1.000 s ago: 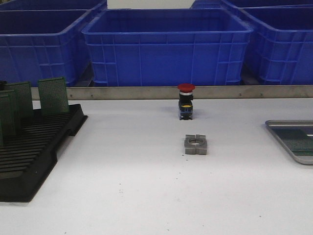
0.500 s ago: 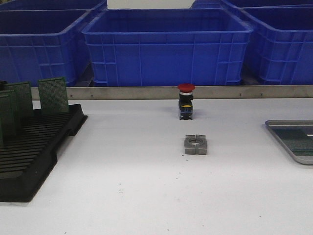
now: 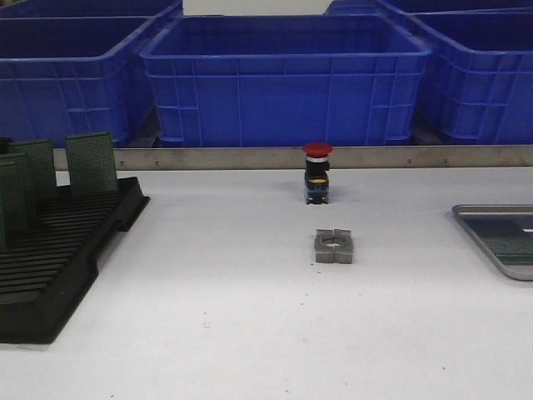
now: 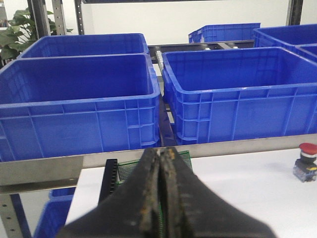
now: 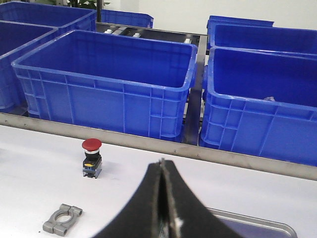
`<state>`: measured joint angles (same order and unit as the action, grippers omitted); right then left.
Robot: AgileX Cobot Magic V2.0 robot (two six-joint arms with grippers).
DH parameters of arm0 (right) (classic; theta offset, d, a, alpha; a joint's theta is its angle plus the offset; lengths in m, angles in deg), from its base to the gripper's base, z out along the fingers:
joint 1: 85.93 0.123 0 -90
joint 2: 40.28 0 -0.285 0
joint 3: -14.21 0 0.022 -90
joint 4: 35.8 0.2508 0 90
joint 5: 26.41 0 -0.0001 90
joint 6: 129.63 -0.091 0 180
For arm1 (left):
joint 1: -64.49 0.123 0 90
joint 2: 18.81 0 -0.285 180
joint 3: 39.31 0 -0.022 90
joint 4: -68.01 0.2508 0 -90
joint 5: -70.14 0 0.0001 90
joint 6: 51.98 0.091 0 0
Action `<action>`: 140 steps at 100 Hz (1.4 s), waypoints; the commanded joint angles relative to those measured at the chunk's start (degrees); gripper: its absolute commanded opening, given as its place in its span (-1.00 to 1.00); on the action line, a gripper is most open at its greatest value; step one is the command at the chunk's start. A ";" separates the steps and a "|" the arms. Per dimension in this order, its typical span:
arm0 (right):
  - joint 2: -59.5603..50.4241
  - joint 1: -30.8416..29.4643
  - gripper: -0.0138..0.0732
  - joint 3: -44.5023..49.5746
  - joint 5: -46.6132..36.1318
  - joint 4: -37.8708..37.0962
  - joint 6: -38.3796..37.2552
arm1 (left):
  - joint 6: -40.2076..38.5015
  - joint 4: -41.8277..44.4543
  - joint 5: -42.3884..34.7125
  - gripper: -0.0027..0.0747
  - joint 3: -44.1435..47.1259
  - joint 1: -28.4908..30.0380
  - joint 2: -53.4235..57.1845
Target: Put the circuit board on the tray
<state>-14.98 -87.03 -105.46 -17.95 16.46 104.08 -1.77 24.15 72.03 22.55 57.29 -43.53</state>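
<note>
Green boards (image 3: 90, 162) stand upright in the black rack (image 3: 58, 267) at the desk's left edge, broad faces toward the front, while the tray (image 3: 500, 242) lies at the right edge, well apart. The left gripper (image 4: 161, 198) is clenched with nothing visibly between its fingers, the boards well away from its tips but on its side, so it is likely the nearer arm. The right gripper (image 5: 162, 203), also clenched and seemingly empty, is held high, well away from the tray.
</note>
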 commanded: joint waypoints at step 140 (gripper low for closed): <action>0.31 -0.01 -0.84 -1.51 -2.92 0.86 -0.04 | -48.28 51.57 -4.37 -0.98 17.91 3.25 18.97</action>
<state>-14.98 -87.03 -105.46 -17.95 16.46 104.08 -49.41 75.97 72.11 38.26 60.36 -26.37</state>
